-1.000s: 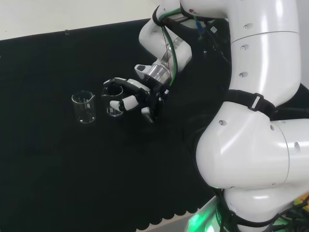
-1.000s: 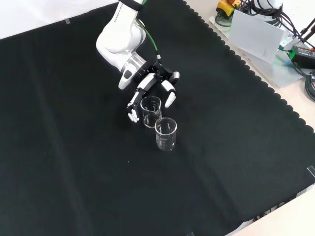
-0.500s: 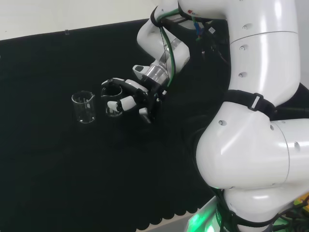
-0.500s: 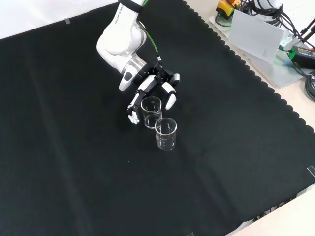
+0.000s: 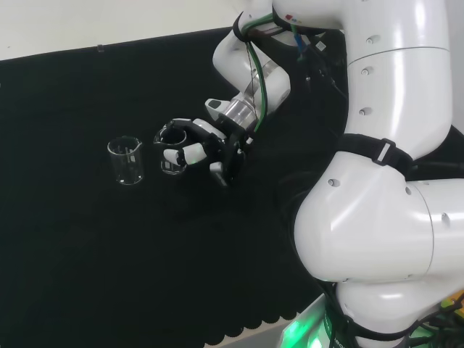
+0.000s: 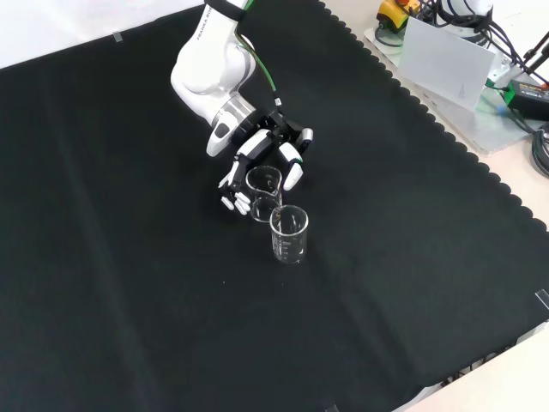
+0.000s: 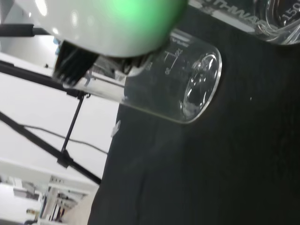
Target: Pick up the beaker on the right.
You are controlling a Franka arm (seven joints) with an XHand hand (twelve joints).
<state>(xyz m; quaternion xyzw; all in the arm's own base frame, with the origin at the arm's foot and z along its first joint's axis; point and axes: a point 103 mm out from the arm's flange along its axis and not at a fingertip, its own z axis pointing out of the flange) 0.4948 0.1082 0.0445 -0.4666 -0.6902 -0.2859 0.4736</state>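
Two clear glass beakers stand on the black cloth. In the head view the right beaker (image 5: 172,151) sits inside my hand (image 5: 214,147), whose fingers and thumb curl round its wall. The left beaker (image 5: 125,161) stands free a short way off. In the front view the held beaker (image 6: 263,192) is just behind the free beaker (image 6: 289,233), with fingers (image 6: 232,194) on one side and the thumb (image 6: 292,168) on the other. The wrist view has the free beaker (image 7: 187,84) beyond the blurred hand (image 7: 103,23), and the held beaker's lower part at the corner.
The arm's big white links (image 5: 384,181) fill the head view's right. The two beakers stand almost touching in the front view. Beyond the cloth's scalloped edge at the front view's top right lie a white panel (image 6: 446,60) and cables.
The fingers have curled further round the right beaker, and the wrist has shifted slightly. The left beaker has not moved.
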